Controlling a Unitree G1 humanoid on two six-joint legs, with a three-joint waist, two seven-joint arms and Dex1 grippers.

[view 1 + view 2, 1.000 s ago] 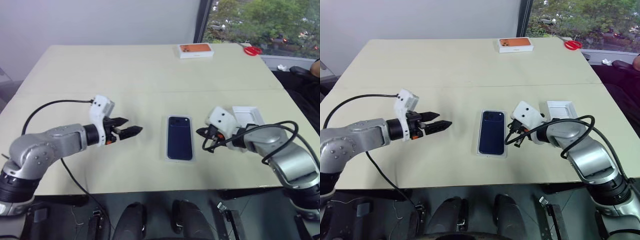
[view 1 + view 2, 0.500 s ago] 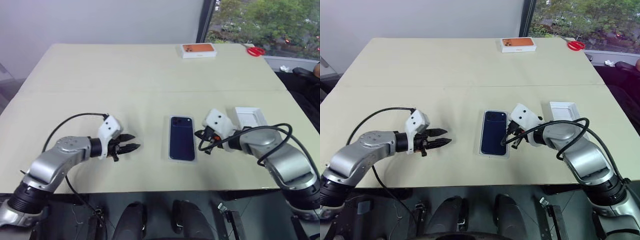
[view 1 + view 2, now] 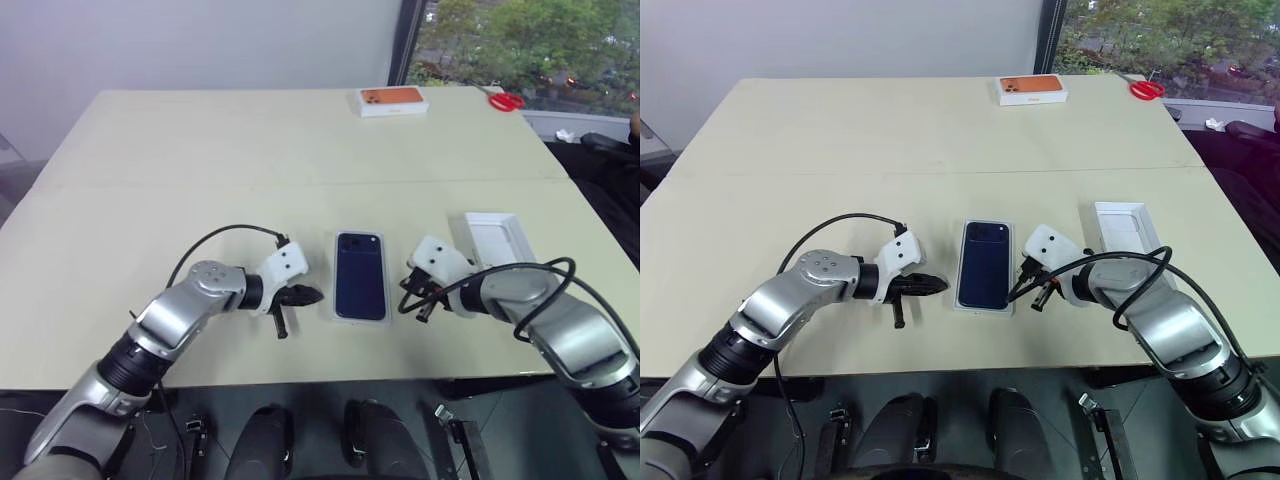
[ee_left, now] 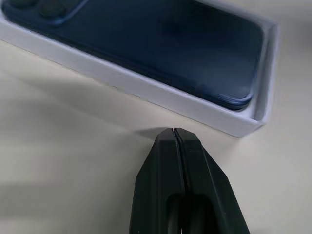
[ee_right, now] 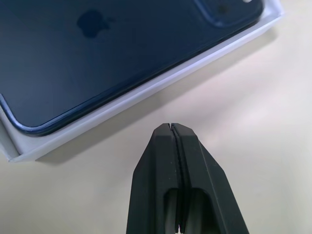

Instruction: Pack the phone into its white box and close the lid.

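My left gripper (image 3: 305,296) is clenched on nothing, its tip just beside one long wall of the white box (image 4: 146,90). My right gripper (image 3: 407,292) is likewise pinched shut and empty, just off the opposite wall. I judge I hold both closed so they can serve as blunt pushers, squaring the tray from either side. Between them the phone (image 3: 360,274) already lies in the box, back up. Past my right gripper the lid (image 3: 494,238) rests on the counter (image 3: 250,150), not yet fitted. Far off sits an orange-topped box (image 3: 392,100).
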